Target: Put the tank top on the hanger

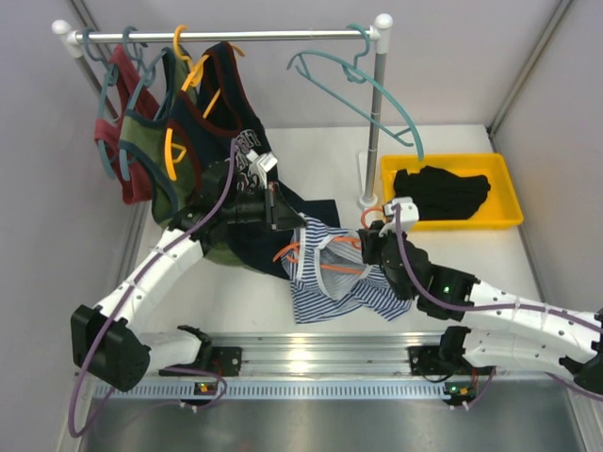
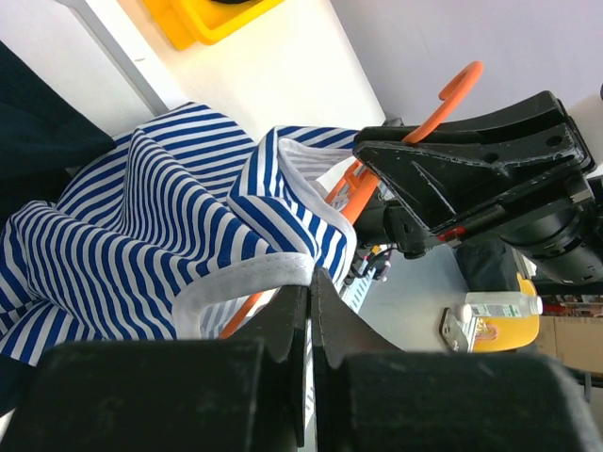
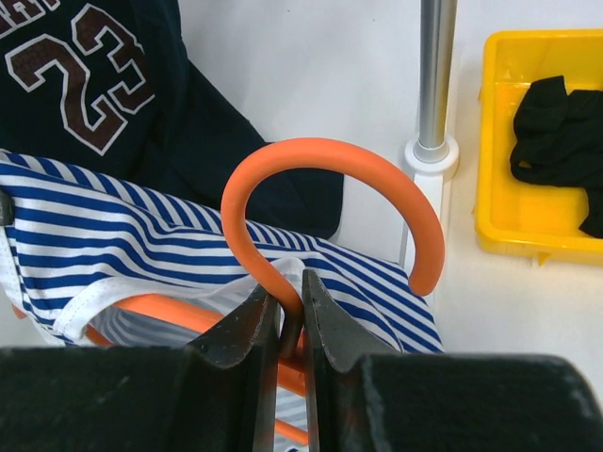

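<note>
The blue-and-white striped tank top [image 1: 332, 287] hangs bunched between my two grippers above the table's middle. The orange hanger [image 1: 318, 247] runs partly inside it, with one arm under the fabric. My left gripper [image 1: 294, 224] is shut on the top's pale trim [image 2: 247, 280], pinched at the fingertips [image 2: 311, 282]. My right gripper [image 1: 369, 243] is shut on the hanger's neck just below the hook [image 3: 330, 162], with the striped cloth [image 3: 141, 235] lying right behind the jaws [image 3: 290, 299]. In the left wrist view the hook [image 2: 452, 89] sticks up past the right gripper's black body [image 2: 471, 179].
A clothes rail [image 1: 226, 36] at the back carries several hung tops [image 1: 141, 132], a navy top with lettering [image 1: 240, 141] and a teal hanger [image 1: 377, 94]. The rail's right post [image 1: 379, 113] stands beside a yellow tray [image 1: 504, 218] that holds a black garment [image 1: 443, 193].
</note>
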You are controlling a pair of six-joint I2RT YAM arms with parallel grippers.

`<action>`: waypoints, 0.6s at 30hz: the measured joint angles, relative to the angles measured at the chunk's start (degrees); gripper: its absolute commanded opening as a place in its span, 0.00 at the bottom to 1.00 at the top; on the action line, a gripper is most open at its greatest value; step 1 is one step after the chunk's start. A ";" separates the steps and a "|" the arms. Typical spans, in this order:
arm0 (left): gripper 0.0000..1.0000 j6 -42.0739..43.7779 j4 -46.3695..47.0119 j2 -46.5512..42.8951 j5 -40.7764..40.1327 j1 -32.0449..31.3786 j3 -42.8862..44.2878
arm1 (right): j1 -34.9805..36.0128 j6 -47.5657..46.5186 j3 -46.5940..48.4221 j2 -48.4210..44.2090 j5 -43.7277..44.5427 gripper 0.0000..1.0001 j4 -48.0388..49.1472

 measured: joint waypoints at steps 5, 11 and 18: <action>0.00 0.63 -1.46 -0.09 -1.22 0.00 0.57 | 0.02 -1.62 1.05 2.73 -0.72 0.00 2.78; 0.00 1.95 -3.41 0.22 -4.50 0.00 1.92 | 0.70 -3.85 1.55 3.76 -2.64 0.00 6.16; 0.04 4.00 -6.49 2.95 -8.31 -0.02 5.73 | 3.32 -6.29 1.62 3.41 -2.86 0.00 8.31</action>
